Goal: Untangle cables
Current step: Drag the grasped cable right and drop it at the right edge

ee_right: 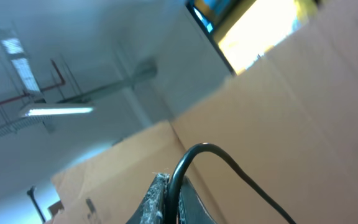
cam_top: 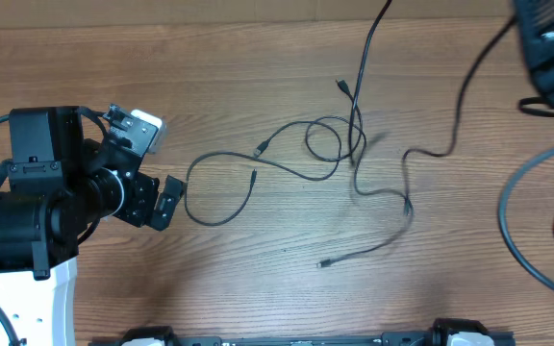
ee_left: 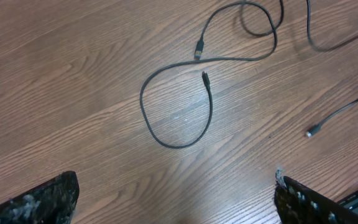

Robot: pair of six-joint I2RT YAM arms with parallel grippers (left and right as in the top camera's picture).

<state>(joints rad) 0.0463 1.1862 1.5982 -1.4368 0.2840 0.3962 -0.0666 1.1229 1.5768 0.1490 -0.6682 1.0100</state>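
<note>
Thin black cables (cam_top: 354, 144) lie tangled on the wooden table (cam_top: 258, 58), crossing in small loops near its middle. One strand curls into a loop (cam_top: 192, 192) just right of my left gripper (cam_top: 168, 201), which is open and holds nothing. In the left wrist view that loop (ee_left: 143, 106) lies ahead of the open left gripper (ee_left: 176, 200), with two small plug ends (ee_left: 198, 48) near it. My right gripper (ee_right: 169, 183) is shut on a black cable (ee_right: 229, 160) and points upward. That cable (cam_top: 462, 96) hangs from the right arm (cam_top: 549, 43) down to the tangle.
A loose plug end (cam_top: 325, 262) lies toward the front of the table. Thicker grey robot wiring (cam_top: 504, 221) curves along the right edge. The left arm's wrist and forearm fill the left side. Cardboard (ee_right: 303, 106) and a ceiling show in the right wrist view.
</note>
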